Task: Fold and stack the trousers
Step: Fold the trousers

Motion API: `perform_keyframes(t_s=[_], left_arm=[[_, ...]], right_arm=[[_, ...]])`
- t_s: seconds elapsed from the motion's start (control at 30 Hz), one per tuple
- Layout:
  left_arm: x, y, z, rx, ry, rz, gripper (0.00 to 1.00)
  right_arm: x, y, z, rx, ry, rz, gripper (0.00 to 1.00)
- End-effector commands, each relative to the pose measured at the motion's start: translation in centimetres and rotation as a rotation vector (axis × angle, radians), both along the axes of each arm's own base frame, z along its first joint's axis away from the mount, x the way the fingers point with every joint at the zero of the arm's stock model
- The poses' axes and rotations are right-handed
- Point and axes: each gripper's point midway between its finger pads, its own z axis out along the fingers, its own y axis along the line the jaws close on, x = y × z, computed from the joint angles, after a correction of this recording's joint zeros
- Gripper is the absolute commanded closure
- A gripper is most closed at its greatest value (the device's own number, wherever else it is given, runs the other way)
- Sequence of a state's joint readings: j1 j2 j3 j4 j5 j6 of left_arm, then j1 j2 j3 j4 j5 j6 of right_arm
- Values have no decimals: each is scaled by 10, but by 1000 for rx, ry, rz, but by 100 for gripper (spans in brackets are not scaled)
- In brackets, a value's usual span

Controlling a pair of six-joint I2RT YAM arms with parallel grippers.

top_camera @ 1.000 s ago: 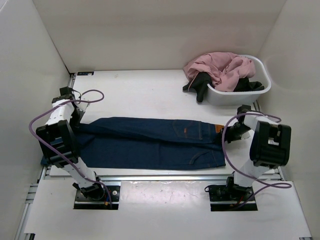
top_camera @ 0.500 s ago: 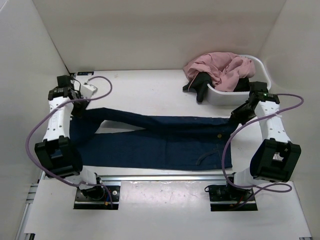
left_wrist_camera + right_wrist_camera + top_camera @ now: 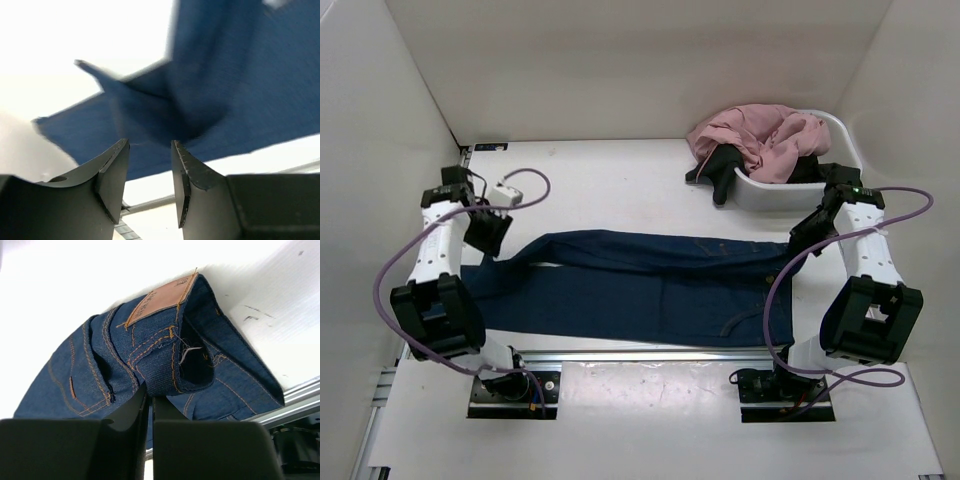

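The dark navy jeans [image 3: 640, 285] lie lengthwise across the table, legs to the left and waist to the right. My right gripper [image 3: 807, 232] is shut on the waistband edge and holds it up off the table. In the right wrist view the gripper [image 3: 150, 396] pinches denim just below the tan patch [image 3: 157, 301]. My left gripper [image 3: 487, 238] hovers over the leg ends. In the left wrist view its jaws [image 3: 150, 150] stand apart, and the blurred denim [image 3: 210, 90] hangs just beyond the tips.
A white basket [image 3: 851, 167] at the back right holds a pink garment [image 3: 760, 135], and a black garment [image 3: 718, 172] hangs over its left side. A metal rail [image 3: 640, 354] runs along the near edge. White walls close in the left, back and right.
Both grippers lifted the jeans' ends toward the back, then came slightly forward and down. The upper layer is still bunched along the back, not spread over the lower one. The left jaws now stand apart.
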State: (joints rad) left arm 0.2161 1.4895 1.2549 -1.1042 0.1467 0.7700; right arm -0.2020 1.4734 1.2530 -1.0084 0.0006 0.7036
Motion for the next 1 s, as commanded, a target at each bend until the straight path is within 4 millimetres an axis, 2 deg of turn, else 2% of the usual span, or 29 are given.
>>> perform_keyframes(t_s=[0.0,0.1,0.17,0.2,0.27,0.4,0.53,0.63,0.67,0.73,0.8,0.83,0.87,0.93,0.97], left_arm=[[59,23,24,10,-171,108,49],[69,26,15,-39,-107,118,46],[66,29,7,-40,-67,76,41],[63,36,-1,3,-43,25,37],[65,43,-19,36,-8,-25,37],[88,43,-27,2,-35,-112,33],[88,47,-42,-3,2,-185,29],[81,42,-63,-35,54,-239,29],[78,39,-67,-53,69,-250,30],[76,34,-75,-87,89,-253,42],[75,32,-79,-105,100,-235,64],[73,35,-83,-93,120,-223,80],[69,43,-83,-50,146,-182,86],[72,55,-81,-11,151,-142,86],[74,63,-76,0,141,-98,86]], right_arm=[[-9,-14,-2,-66,29,26,100],[-13,-14,-8,-69,41,48,100],[-13,-17,-11,-82,54,45,100],[-13,-17,-11,-84,54,54,100],[-14,-20,-16,-98,65,62,100],[-17,-21,-24,-106,88,70,100],[-17,-21,-24,-106,88,70,100],[-17,-23,-24,-117,90,77,100],[-18,-25,-24,-125,93,74,100],[-18,-25,-24,-125,93,74,100],[-18,-25,-24,-125,93,74,100],[-18,-25,-24,-125,93,74,100],[-15,-25,-21,-128,82,74,100],[-12,-31,-14,-142,71,70,100],[-1,-37,-4,-154,37,67,100]])
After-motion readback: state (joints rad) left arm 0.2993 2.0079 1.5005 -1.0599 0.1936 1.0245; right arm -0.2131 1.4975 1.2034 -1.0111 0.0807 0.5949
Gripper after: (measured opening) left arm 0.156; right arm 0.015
